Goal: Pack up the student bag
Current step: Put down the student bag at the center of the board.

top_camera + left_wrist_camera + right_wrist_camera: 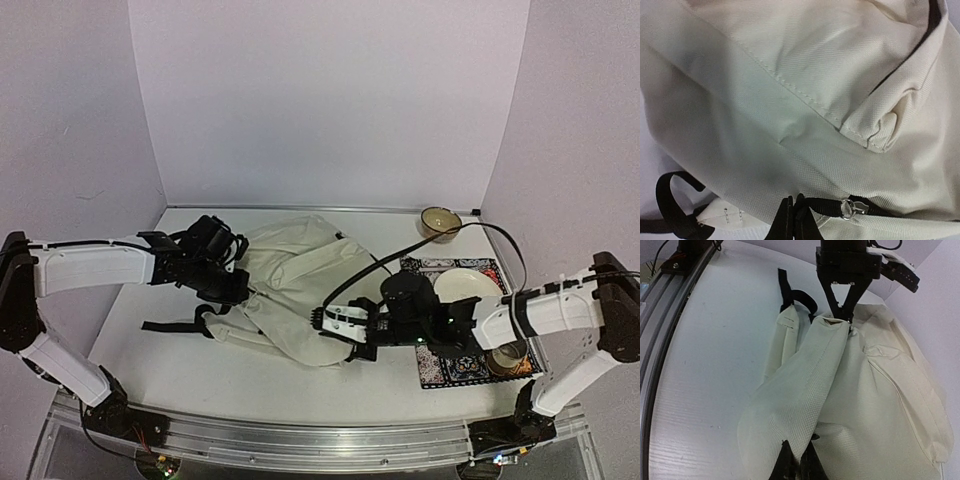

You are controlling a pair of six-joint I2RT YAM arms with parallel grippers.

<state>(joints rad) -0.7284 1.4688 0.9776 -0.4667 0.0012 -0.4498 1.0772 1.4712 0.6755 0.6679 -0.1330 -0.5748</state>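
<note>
The cream student bag (300, 290) lies flat across the middle of the table, black straps at its left. My left gripper (232, 285) is at the bag's left edge, shut on the black zipper pull strap (825, 206), which leads to a metal zipper slider (850, 208). My right gripper (345, 330) is at the bag's near right edge, shut on a fold of the bag's fabric (805, 440). In the right wrist view the left gripper (840, 315) shows at the far end of the bag (865, 390). The bag (790, 100) fills the left wrist view.
A patterned mat (465, 330) lies right of the bag with a cream plate (465, 287) and a cup (507, 357) on it. A brown bowl (440, 222) stands at the back right. A black cable (400, 255) runs over the bag's right side.
</note>
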